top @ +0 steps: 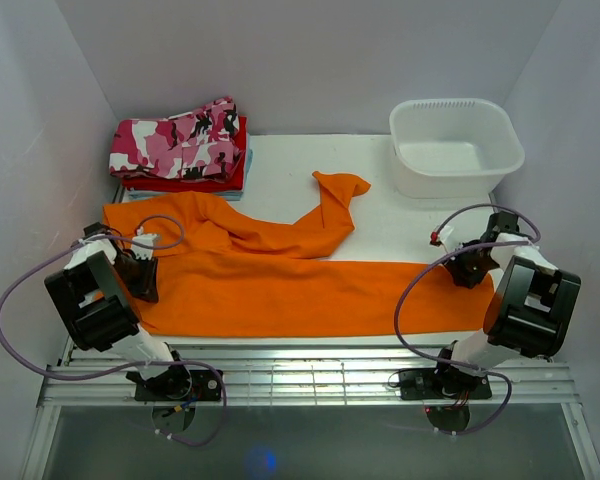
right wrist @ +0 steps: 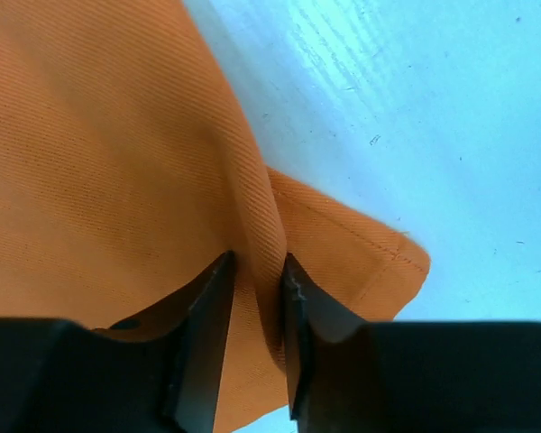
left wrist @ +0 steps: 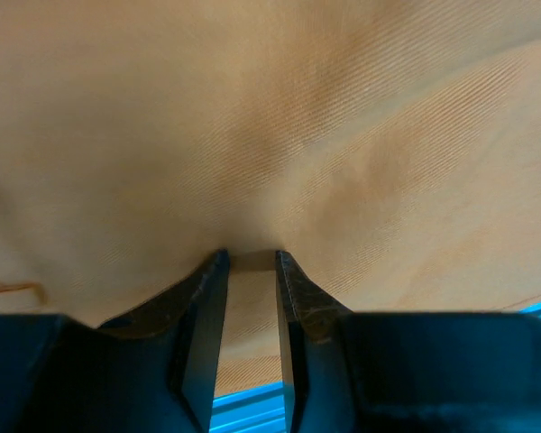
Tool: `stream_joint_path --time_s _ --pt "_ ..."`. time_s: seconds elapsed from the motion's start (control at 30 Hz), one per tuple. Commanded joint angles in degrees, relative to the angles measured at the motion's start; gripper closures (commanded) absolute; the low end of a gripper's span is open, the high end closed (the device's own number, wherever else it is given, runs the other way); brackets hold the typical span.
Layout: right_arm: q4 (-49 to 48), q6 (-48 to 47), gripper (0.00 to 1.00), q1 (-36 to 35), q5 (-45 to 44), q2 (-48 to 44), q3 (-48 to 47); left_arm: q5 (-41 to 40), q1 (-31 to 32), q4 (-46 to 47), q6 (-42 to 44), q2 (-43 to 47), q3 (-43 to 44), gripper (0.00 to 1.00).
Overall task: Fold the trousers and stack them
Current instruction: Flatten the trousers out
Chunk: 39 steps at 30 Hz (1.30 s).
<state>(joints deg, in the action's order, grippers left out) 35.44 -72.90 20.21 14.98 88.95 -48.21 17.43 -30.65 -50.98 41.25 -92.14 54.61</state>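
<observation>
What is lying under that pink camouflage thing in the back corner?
A folded red garment lies under the camouflage garment, with a pale blue edge below it. Anything deeper is covered.

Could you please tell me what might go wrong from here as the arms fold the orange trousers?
1. The right end effector is closing on only a thin ridge of the trousers near the hem corner; it may slip out.
2. The far leg lies twisted and bunched toward the white tub, so folding now could trap creases.
</observation>
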Motion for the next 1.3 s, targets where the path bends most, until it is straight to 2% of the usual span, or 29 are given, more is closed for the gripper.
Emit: stream_joint_path --time_s 0.0,0.03,0.1,0.23,0.33,0.37,0.4,0.43,0.47,0.5,0.53,0.57,0.67,0.7,0.73,0.77,0.8,0.83,0.87,0.9,0.93,0.97,1.0,1.03,1.07,1.1,1.17,1.27 --pt "0.1 -7.3 0.74 1.4 -7.7 -0.2 9.6 -5.9 -1.2 4.8 1.1 1.3 -5.0 0.62" --pt "0.2 -11.0 0.83 1.8 -8.0 -3.2 12.0 -6.9 -2.6 5.6 3.2 2.0 -7.2 0.63" --pt "0.2 -14.7 0.91 2.8 -8.4 -6.8 13.8 -9.1 -4.1 6.2 5.2 2.1 -8.5 0.65" --pt "-4.4 -17.7 0.92 4.6 -2.2 -19.8 14.0 -9.3 -7.9 6.5 7.6 2.0 -7.8 0.70" --pt "-9.3 -18.4 0.92 4.7 1.3 -29.0 15.8 -8.0 -7.9 6.2 7.4 2.5 -6.3 0.71" --pt "-9.3 -20.2 0.84 4.7 1.0 -30.8 18.0 -7.8 -7.9 6.2 7.5 2.6 -5.9 0.71" --pt "-9.1 -25.0 0.71 4.7 0.4 -32.2 19.4 -7.8 -7.9 6.2 7.5 2.2 -5.0 0.71" --pt "-9.2 -27.1 0.16 4.8 -1.8 -34.5 20.7 -8.1 -7.9 6.1 7.4 1.9 -4.4 0.70" --pt "-9.1 -28.9 0.09 5.5 -2.8 -35.0 21.7 -8.4 -7.9 6.0 7.5 1.7 -3.8 0.70" --pt "-9.0 -30.2 0.10 6.0 -3.4 -35.0 21.7 -8.6 -7.9 6.0 7.9 1.5 -3.1 0.69" --pt "-6.1 -26.8 0.10 7.1 -1.9 -30.8 16.9 -7.9 -7.9 4.9 8.8 2.1 -1.9 0.67" --pt "-6.1 -26.8 0.10 7.2 -1.9 -30.8 16.8 -6.7 -7.9 4.8 8.8 2.1 -1.9 0.67" --pt "4.6 -17.0 0.04 7.2 3.4 -20.8 3.3 1.7 -7.7 -0.9 10.7 4.6 2.0 0.60" --pt "8.6 -14.7 0.08 7.2 6.5 -14.7 -4.3 3.9 -6.6 -3.8 10.8 6.3 4.4 0.56" --pt "14.9 -10.2 0.14 7.0 8.5 -11.7 -7.7 6.1 -5.6 -5.2 10.5 7.4 5.6 0.53" --pt "16.8 -7.3 0.19 7.0 10.0 -9.3 -10.5 10.5 -4.3 -6.2 9.9 8.7 6.9 0.51" --pt "18.4 -4.8 0.30 6.8 12.6 -4.9 -14.9 12.5 -1.2 -6.5 6.2 11.3 8.0 0.47" --pt "19.9 -0.8 0.33 6.4 13.9 -3.2 -16.5 14.5 1.2 -6.5 3.8 12.6 10.3 0.45" --pt "19.7 1.7 0.34 6.3 15.2 -2.1 -17.6 17.8 3.6 -6.2 1.3 13.6 11.5 0.43" --pt "19.2 3.8 0.34 6.2 17.9 -1.2 -18.5 18.4 9.6 -2.7 -2.0 14.4 12.3 0.41" --pt "18.3 8.7 0.34 5.8 19.1 -1.2 -19.3 18.3 12.7 0.6 -11.4 15.6 13.2 0.37" --pt "14.9 12.0 0.34 5.6 20.0 -1.4 -19.5 17.7 18.6 4.0 -16.1 15.7 13.8 0.36" --pt "13.3 14.8 0.32 5.4 21.6 -1.9 -19.4 16.6 21.4 10.4 -20.2 15.2 14.5 0.35" --pt "12.1 17.1 0.31 5.1 22.3 -2.2 -19.6 16.0 23.9 13.6 -28.0 13.2 16.0 0.34" --pt "11.0 21.2 0.30 4.8 22.9 -2.4 -19.7 15.3 28.8 16.6 -31.2 11.6 17.0 0.33" --pt "7.7 23.8 0.29 4.2 23.2 -2.6 -19.7 12.7 31.3 20.5 -33.7 9.8 18.3 0.34" --pt "4.7 30.9 0.29 0.2 22.2 -2.6 -21.4 9.3 35.8 21.9 -38.6 3.2 22.8 0.35" --pt "-3.2 38.8 0.28 -9.5 16.1 -1.9 -24.2 4.0 36.0 21.6 -43.0 -0.8 24.8 0.37"
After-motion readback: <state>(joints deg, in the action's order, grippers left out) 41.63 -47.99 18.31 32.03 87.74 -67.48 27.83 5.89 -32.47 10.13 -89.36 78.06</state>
